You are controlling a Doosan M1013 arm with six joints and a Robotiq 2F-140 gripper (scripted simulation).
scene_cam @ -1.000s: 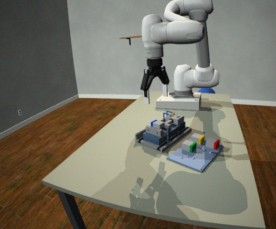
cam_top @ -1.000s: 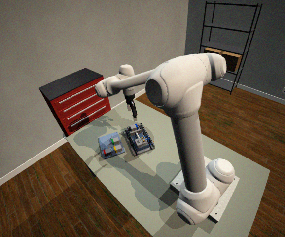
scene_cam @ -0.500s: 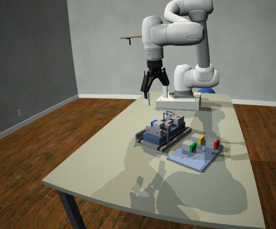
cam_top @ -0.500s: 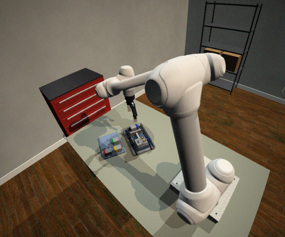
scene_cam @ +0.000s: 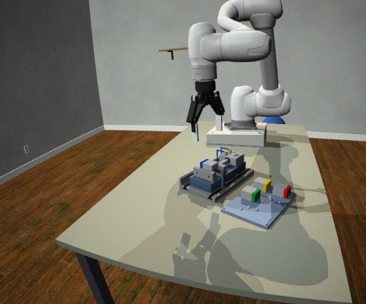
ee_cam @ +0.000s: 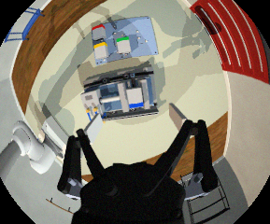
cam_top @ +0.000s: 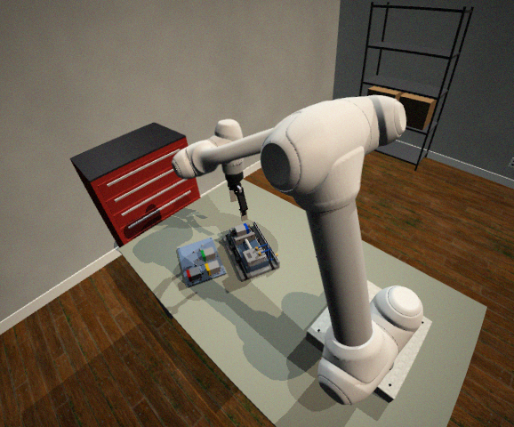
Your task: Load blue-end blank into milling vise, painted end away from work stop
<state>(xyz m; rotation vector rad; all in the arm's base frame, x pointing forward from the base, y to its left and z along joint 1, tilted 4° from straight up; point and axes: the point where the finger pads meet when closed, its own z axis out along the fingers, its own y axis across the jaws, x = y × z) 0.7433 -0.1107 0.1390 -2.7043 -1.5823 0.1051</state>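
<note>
The blank with the blue end lies between the jaws of the milling vise. Its blue end points away from the infeed plate. How closely it sits against the fixed jaw and the work stop is too small to tell. The green-ended blank, the yellow-ended blank and the red-ended blank lie on the infeed plate. My gripper is open and empty, high above the vise.
The robot base stands on the table behind the vise. A red tool chest stands beside the table's far edge. A black shelf is in the room's corner.
</note>
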